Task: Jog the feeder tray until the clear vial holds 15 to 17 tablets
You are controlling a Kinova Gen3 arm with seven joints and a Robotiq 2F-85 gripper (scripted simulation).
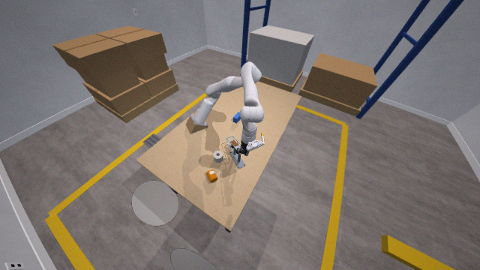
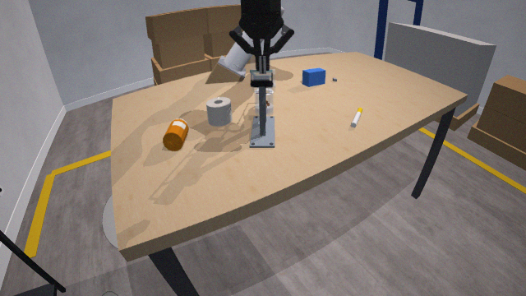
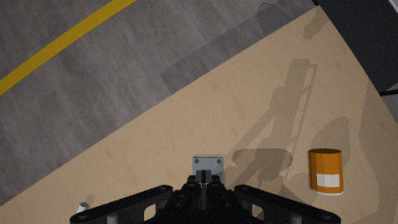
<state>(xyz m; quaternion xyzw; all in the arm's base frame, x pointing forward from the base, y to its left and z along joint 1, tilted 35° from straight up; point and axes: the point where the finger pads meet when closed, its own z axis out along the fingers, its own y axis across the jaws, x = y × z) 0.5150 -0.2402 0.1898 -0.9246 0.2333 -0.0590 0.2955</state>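
Note:
The feeder tray (image 2: 261, 76) sits on top of a dark post that rises from a grey base plate (image 2: 262, 141) on the table. The clear vial (image 2: 263, 103) stands on the table just behind the post, with a few brown tablets visible inside. My gripper (image 2: 262, 62) hangs straight above the tray with its fingers shut together, the tips at the tray's top edge. I cannot tell whether they touch it. In the wrist view the shut fingers (image 3: 203, 181) cover the tray, and only the base plate (image 3: 207, 164) shows beyond them. In the top view the tray (image 1: 233, 142) is beside the wrist.
A grey roll (image 2: 219, 111) stands left of the post. An orange bottle (image 2: 176, 134) lies on its side further left. A blue block (image 2: 314, 76) and a small dark piece (image 2: 334, 79) are behind on the right. A white marker (image 2: 357, 117) lies to the right.

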